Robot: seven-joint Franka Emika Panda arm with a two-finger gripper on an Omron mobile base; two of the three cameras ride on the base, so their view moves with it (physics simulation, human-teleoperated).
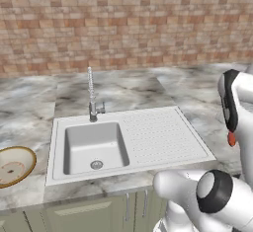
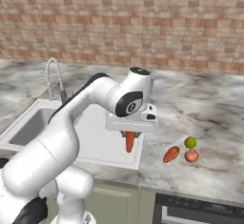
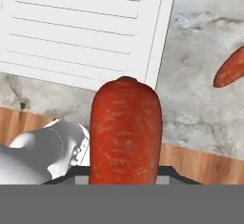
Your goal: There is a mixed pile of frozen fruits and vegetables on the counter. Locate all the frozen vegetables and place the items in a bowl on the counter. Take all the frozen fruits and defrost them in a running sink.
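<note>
Right base view gives you the marbled counter (image 2: 205, 108) running across the frame under the brick wall, with the grey sink (image 2: 33, 123) at the left and its chrome spring-neck faucet (image 2: 56, 77) in the upper left. You can see the white arm reaching from the lower left to the centre, where the gripper (image 2: 129, 137) hangs over the near right corner of the dotted drainboard (image 2: 95, 139) with its jaws clenched on the long carrot (image 2: 129, 142), which points straight down. In the left base view you will find the bowl (image 1: 15, 166) at the left edge, well apart from the sink. To the right of centre in the right base view, the stubby sweet potato (image 2: 171, 154) lies on the counter, just beside the red-orange ball (image 2: 191, 156), with the yellow-green ball (image 2: 190, 142) close behind it.
</note>
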